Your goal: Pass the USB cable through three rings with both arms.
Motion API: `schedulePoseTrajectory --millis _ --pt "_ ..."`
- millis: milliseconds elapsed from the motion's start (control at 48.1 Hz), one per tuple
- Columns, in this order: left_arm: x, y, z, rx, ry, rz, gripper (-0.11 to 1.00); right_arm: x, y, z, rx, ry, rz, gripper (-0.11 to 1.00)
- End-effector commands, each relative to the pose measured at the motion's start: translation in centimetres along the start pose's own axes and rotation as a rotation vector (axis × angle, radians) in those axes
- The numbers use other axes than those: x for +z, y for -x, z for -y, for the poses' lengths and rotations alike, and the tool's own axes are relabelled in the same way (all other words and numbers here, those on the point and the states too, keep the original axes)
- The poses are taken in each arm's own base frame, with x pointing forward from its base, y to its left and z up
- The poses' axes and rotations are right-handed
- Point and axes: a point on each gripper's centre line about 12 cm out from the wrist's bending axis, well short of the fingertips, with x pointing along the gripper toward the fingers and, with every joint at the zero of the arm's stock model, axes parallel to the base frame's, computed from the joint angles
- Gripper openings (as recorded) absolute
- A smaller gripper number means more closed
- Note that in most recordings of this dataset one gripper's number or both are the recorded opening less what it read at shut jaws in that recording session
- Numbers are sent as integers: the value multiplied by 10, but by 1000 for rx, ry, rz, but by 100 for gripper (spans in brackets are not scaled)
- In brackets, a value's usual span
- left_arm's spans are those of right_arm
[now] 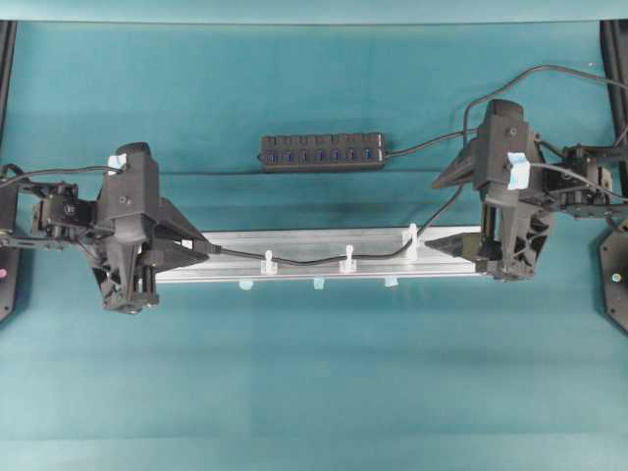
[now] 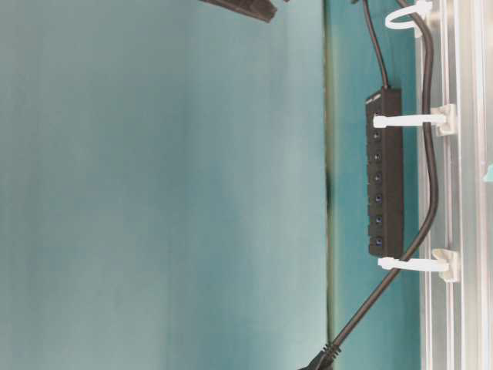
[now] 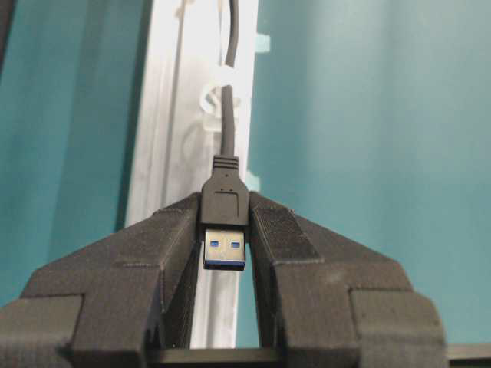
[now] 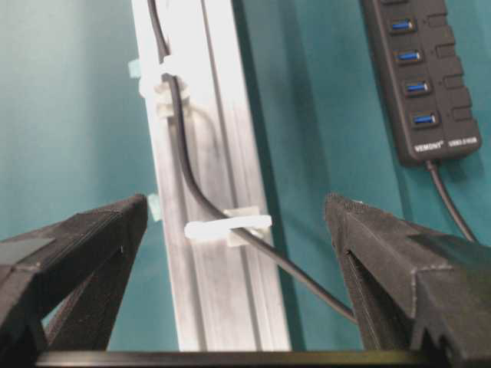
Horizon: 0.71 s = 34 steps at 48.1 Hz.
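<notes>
Black hub (image 1: 322,152) lies behind the rail (image 1: 324,240), apart from it.

Both robot arms are black all over. The left black arm (image 1: 128,211) has a boxy top with a small pale blue tape tag, and thin black wires run out from its back end. The right black arm (image 1: 505,162) has a bigger blue and white tape tag and black wires too. Each has see-through lattice sides. The wedge-shaped black fingers (image 4: 73,253) have rough, bumpy inner pads.
</notes>
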Motion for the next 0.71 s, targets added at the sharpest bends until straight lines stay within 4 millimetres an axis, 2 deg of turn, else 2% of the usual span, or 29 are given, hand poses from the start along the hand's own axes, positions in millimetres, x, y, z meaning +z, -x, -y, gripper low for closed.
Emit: schedulePoseTrajectory --millis 0,686 --pt "11 2 0 -1 -4 32 22 6 3 1 -2 -11 28 91" --pt "11 2 -1 1 -5 37 22 6 1 1 -2 -13 32 91"
